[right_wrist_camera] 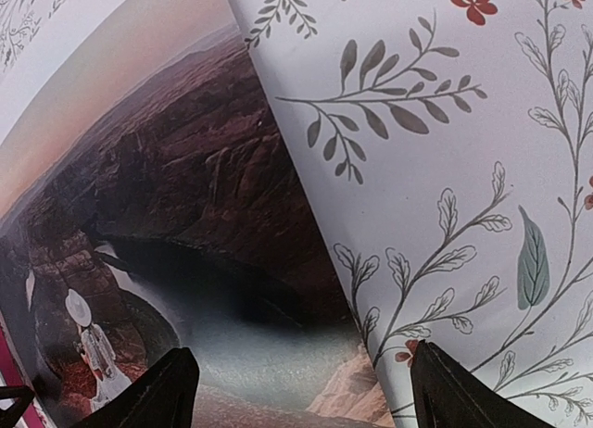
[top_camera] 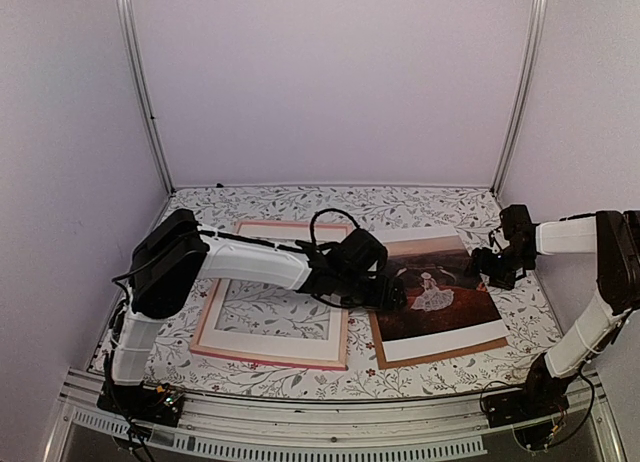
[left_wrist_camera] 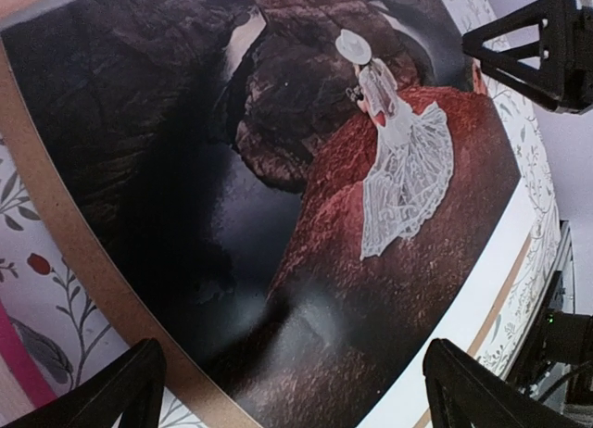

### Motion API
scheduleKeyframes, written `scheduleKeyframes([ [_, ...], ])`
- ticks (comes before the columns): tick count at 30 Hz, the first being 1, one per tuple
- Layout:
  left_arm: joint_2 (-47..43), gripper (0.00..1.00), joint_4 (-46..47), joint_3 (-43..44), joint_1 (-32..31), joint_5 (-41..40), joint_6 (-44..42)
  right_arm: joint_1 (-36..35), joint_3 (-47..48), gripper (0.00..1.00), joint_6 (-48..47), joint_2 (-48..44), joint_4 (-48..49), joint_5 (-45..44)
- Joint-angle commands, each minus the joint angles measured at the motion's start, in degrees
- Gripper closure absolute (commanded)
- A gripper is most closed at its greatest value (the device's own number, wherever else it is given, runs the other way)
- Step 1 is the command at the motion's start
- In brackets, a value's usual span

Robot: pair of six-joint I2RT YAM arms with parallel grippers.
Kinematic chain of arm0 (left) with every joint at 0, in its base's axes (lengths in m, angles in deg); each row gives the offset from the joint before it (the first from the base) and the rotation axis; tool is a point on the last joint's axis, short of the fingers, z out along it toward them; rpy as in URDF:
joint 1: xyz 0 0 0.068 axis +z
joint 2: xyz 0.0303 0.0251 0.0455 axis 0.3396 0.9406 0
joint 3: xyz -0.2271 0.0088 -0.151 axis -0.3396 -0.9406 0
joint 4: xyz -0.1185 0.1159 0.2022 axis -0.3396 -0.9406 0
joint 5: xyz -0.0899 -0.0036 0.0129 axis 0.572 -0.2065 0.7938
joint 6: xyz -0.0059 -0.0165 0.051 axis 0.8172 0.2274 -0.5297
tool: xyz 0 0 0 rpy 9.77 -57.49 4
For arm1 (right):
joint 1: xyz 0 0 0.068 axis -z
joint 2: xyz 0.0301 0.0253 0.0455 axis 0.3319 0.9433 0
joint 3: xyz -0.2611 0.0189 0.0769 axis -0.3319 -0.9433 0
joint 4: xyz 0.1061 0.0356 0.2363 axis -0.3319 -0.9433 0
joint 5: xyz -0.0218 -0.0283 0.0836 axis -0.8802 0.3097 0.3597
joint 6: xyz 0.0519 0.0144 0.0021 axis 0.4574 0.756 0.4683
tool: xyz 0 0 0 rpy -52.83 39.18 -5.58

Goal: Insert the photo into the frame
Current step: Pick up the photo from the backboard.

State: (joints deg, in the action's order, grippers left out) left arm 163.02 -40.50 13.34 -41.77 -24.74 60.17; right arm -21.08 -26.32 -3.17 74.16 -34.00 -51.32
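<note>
Left gripper (top_camera: pixel 392 294) hung over the photo's left edge, jaws spread wide, nothing between them. In its wrist view both fingers (left_wrist_camera: pixel 120 391) stood clear above the print and touched nothing. Right gripper (top_camera: pixel 483 265) sat at the photo's right edge with its jaws apart too. From its own camera one finger (right_wrist_camera: pixel 167 391) was over the picture and the other over bare cloth, so the print's edge ran between them. No grip was visible on either side.

The photo (top_camera: pixel 445 292) lay flat, face up, right of the frame (top_camera: pixel 290 224) and not in it. It rested on the brown backing board (top_camera: pixel 440 355), with its white band toward the near side. The board showed as a thin strip past the photo's near and left edges.

The frame lay on the left half of the table (top_camera: pixel 300 382), with the white mat (top_camera: pixel 275 344) inside its pink rim and the cloth pattern showing through the window. The left arm crossed above the frame's far right corner.

Room was tight in the middle, where only a narrow lane of cloth separated the frame's right edge from the board's left edge. Open cloth ran along the far side behind both pieces, and a band ran along the near side. To the right, a strip of cloth lay between the photo and the table edge.
</note>
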Motion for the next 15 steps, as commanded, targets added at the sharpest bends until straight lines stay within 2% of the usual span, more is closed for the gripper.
scheduleKeyframes([
  [1,2.06,0.01,-0.97,1.98,-0.78,-0.21,1.7,0.29,-0.96,0.18,-0.7,0.27,1.74,1.7],
  [15,3.83,0.02,1.75,2.1,-0.69,2.19,3.0,0.29,-2.99,0.19,-0.3,0.9,3.43,4.8],
])
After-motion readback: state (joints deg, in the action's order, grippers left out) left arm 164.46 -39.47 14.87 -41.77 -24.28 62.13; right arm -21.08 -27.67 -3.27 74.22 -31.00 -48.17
